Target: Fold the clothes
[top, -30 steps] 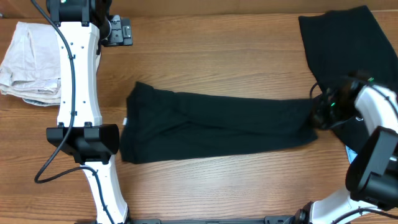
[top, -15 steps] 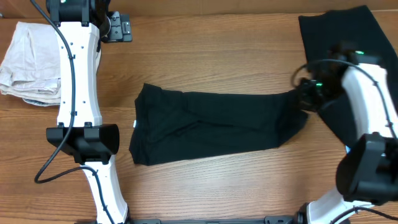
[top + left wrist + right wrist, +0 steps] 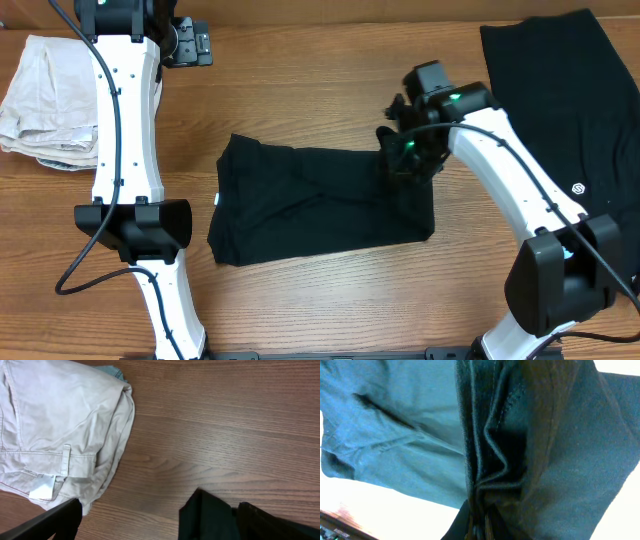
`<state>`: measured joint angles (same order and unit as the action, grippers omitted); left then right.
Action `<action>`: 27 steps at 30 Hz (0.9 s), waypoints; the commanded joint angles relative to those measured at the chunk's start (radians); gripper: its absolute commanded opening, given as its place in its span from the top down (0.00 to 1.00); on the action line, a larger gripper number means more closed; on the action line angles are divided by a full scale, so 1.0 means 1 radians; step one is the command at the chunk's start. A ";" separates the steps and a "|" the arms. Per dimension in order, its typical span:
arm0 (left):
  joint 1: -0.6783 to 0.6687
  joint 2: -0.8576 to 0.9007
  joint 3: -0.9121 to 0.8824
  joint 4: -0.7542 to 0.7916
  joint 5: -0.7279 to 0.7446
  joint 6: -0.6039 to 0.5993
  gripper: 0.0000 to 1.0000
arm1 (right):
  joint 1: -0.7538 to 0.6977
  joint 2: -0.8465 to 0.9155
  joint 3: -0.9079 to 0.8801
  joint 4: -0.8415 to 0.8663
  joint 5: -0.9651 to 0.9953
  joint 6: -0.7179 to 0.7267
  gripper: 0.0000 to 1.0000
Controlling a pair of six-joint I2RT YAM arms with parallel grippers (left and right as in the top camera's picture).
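Wood bench (image 3: 330, 90), black shirt (image 3: 300, 205) in the middle: my right fingers (image 3: 400, 160) pinch its bunched end, left fingers (image 3: 197, 47) hang spread wide by the far edge.

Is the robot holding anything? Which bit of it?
The right tool pinches the black T-shirt by a bunched fold at its right-hand end. The left tool is open, holding nothing.
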<state>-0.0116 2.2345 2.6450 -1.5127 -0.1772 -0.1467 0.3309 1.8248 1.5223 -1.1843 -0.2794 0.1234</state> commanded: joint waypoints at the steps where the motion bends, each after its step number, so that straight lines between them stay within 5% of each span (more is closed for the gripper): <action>1: 0.000 -0.014 0.006 0.004 -0.016 0.012 0.00 | 0.037 0.018 0.020 0.025 0.025 0.054 0.96; 27: 0.000 -0.014 0.006 0.007 -0.018 0.014 0.00 | 0.083 0.040 -0.024 0.072 -0.014 0.088 0.96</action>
<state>-0.0116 2.2345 2.6450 -1.5101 -0.1768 -0.1467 0.3935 1.8637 1.5082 -1.1187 -0.2737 0.2066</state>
